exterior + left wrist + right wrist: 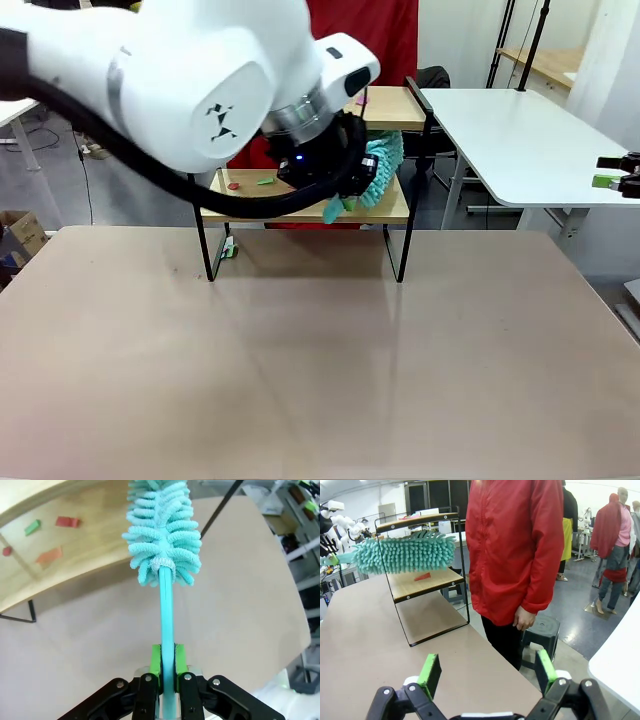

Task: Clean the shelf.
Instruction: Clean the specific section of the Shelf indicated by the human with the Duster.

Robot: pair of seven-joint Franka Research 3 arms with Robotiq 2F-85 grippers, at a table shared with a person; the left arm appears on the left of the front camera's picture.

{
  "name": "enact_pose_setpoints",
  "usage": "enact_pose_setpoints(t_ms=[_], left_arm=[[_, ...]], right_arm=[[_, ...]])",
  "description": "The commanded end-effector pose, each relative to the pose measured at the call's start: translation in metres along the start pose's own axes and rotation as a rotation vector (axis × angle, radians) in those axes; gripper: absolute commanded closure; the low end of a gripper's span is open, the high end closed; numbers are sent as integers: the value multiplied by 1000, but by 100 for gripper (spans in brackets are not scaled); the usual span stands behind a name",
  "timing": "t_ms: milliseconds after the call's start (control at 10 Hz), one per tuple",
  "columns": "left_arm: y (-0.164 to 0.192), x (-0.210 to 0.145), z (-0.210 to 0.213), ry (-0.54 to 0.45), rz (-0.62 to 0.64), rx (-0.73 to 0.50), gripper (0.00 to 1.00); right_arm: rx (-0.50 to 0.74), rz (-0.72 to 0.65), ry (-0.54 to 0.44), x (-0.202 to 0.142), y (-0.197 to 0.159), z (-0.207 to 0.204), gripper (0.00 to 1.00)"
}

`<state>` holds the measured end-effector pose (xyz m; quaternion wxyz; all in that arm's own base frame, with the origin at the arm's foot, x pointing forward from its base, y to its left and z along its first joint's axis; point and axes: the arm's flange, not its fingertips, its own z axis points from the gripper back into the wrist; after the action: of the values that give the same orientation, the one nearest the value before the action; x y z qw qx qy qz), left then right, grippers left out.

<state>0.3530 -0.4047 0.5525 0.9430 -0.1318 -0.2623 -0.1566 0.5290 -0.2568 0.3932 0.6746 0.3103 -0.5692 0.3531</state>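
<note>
Shelf [395, 212] at far edge of table [320, 350], about middle. Left gripper [167, 659] pinching handle of teal duster [162, 540]; duster head over lower board, right end. Small red and green scraps [265, 181] on same board, left part. Right gripper [487, 672] spread wide.

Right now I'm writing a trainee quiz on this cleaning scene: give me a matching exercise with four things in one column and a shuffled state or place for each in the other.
Things:
1. duster
2. left gripper
3. right gripper
4. shelf

States or places:
A. open, holding nothing
B. small red and green scraps lie on its lower board
C. shut on the duster's handle
D. fluffy teal head between the two boards

Pairs: 1-D, 2-C, 3-A, 4-B
</note>
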Motion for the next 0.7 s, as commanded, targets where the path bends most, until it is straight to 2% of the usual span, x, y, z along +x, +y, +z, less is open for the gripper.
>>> enact_pose_setpoints(t_ms=[0, 600], left_arm=[[-37, 20, -11, -16, 55, 82, 87], [-63, 52, -64, 43, 173, 138, 87]], right_arm=[[-10, -6, 16, 8, 1, -2, 0], [-10, -6, 16, 8, 1, -2, 0]])
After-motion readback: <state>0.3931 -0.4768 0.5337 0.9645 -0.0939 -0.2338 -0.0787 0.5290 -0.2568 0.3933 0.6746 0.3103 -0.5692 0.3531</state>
